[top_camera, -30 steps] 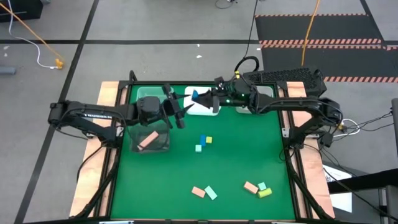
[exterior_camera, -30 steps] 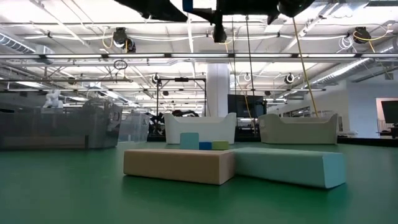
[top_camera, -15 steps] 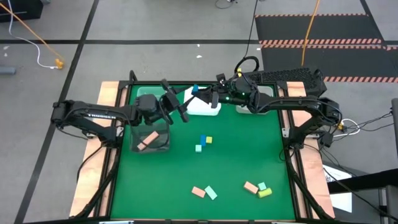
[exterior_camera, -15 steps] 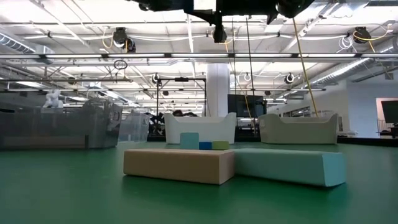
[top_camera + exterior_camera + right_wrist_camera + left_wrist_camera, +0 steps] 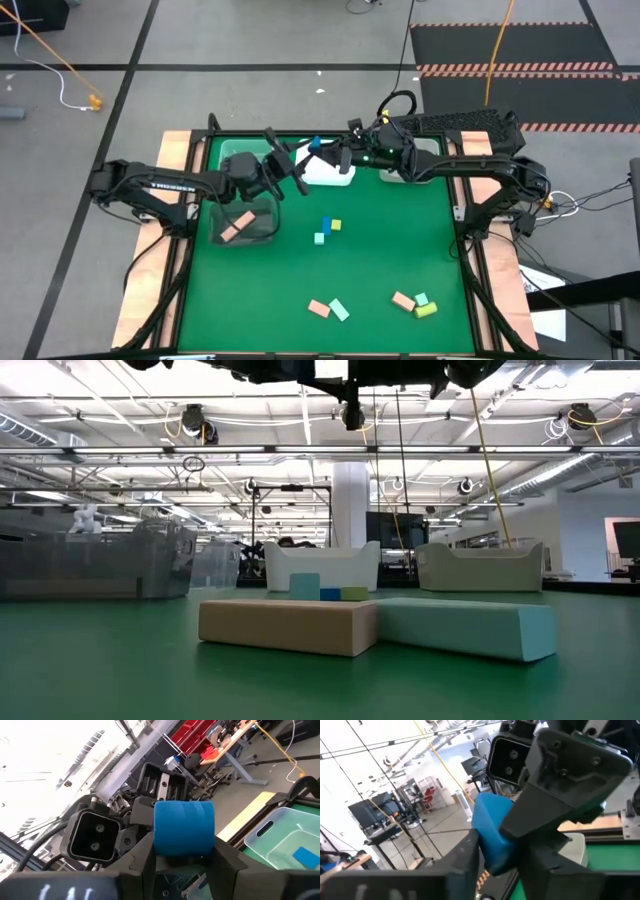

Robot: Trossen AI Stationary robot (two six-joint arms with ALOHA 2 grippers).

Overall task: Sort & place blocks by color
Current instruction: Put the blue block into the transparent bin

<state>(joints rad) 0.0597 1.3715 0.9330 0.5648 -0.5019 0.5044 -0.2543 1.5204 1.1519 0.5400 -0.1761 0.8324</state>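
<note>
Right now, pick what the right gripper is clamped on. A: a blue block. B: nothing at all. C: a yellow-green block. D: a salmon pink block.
A: in the right wrist view the right gripper is shut on the blue block, which sits between its two dark fingers, held up above the back of the table with the left gripper close by.

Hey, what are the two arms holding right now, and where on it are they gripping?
A blue block, above the white bin. The right tool pinches its lower sides. The left tool closes around it too; whether it grips cannot be told.
</note>
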